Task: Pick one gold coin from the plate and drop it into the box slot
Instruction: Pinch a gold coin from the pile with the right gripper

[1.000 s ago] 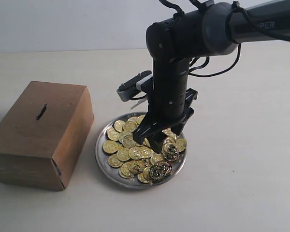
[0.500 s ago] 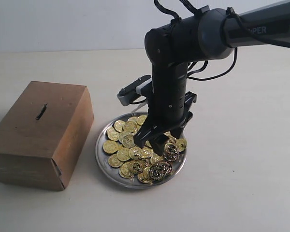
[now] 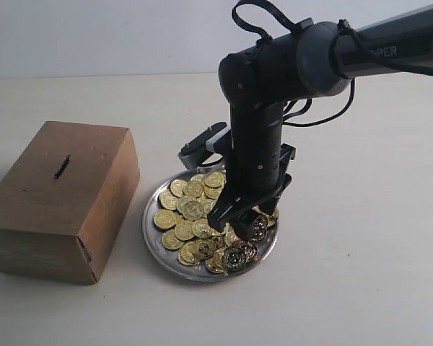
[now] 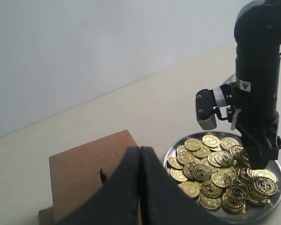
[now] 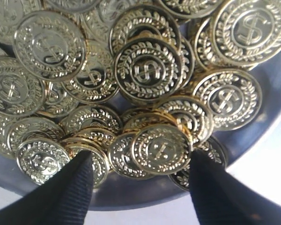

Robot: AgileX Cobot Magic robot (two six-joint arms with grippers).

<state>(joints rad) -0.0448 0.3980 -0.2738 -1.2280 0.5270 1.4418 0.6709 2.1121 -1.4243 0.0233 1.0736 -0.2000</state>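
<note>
Right pincer (image 3: 239, 225) lower — among coins (image 3: 184, 231).

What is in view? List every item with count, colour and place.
box: one, brown, on the table beside the plate
slot: one, dark, in the box's top face
plate: one, silver-grey, on the table
gold coins: many, gold, heaped in the plate
table: one, pale beige, under everything
right pincer: one, black, open, tips down among the coins
left pincer: one, black, shut, away from the plate
</note>
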